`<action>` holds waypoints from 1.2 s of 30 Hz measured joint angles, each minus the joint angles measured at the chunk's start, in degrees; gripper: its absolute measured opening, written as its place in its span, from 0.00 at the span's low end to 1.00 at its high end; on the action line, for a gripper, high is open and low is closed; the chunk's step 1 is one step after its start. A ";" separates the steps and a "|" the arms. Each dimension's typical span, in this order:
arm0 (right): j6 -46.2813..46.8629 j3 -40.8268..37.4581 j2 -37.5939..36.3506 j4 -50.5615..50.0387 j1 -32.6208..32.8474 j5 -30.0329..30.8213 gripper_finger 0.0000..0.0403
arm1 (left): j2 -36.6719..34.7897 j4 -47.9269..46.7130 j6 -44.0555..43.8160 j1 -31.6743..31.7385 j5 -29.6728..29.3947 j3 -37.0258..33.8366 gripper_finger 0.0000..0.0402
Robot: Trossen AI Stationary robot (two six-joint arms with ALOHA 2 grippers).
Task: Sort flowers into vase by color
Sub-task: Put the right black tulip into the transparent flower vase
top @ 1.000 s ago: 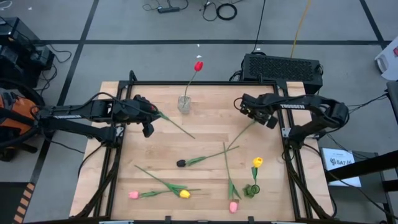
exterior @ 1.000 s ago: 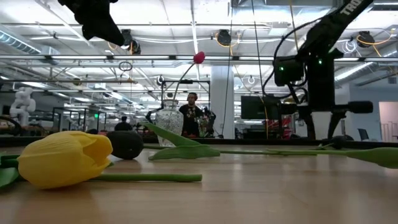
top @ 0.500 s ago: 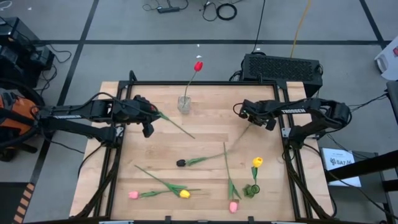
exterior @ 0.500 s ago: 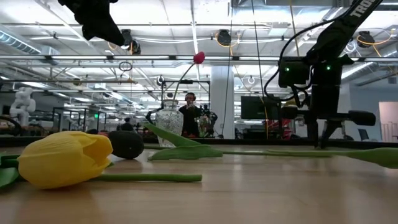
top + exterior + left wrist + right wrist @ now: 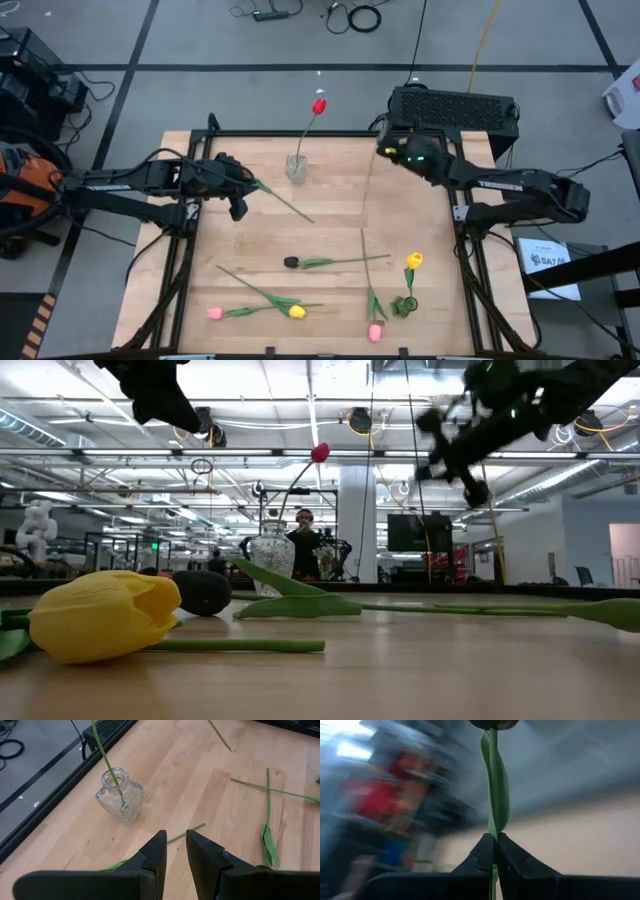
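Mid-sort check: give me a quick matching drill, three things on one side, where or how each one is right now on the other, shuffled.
Things:
1. red tulip
2. black tulip
3. right hand

States:
A. lying flat on the table
B. shut on a green stem, lifted off the wood
C. standing in the glass vase

Pairs: 1-C, 2-A, 3-B

The right gripper (image 5: 385,147) now sits raised near the table's far edge, apparently lifting a dark-headed flower (image 5: 493,780) off the wood.
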 joint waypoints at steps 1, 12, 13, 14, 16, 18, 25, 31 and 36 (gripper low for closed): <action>-4.76 0.02 -0.86 6.86 0.36 -0.04 0.00 | 0.00 -0.02 0.01 0.00 0.00 0.00 0.20; -47.58 6.81 1.26 35.38 10.25 -9.01 0.00 | 0.02 1.71 6.13 0.00 -0.35 0.00 0.20; -48.56 8.48 2.81 34.46 10.97 -8.99 0.00 | 0.02 2.25 6.26 0.00 -0.48 0.00 0.20; -49.64 10.50 4.72 33.41 11.62 -9.00 0.00 | 0.02 2.58 6.76 0.00 -0.62 0.00 0.20; -51.68 15.23 9.34 31.74 12.87 -9.35 0.00 | 0.02 3.26 8.41 0.00 -0.72 0.00 0.20; -53.96 20.40 14.60 30.84 13.75 -9.88 0.00 | 0.02 3.37 9.25 0.00 -0.59 0.00 0.20; -60.28 36.78 31.63 28.64 14.17 -15.67 0.00 | -2.83 3.27 9.18 -0.10 5.58 -0.04 0.20; -59.90 41.59 40.73 31.99 11.83 -16.73 0.00 | -13.15 7.50 9.01 -0.17 8.96 -6.30 0.20; -56.83 41.70 44.39 40.64 9.42 -16.91 0.00 | -21.74 11.82 5.18 -0.17 10.98 -13.20 0.20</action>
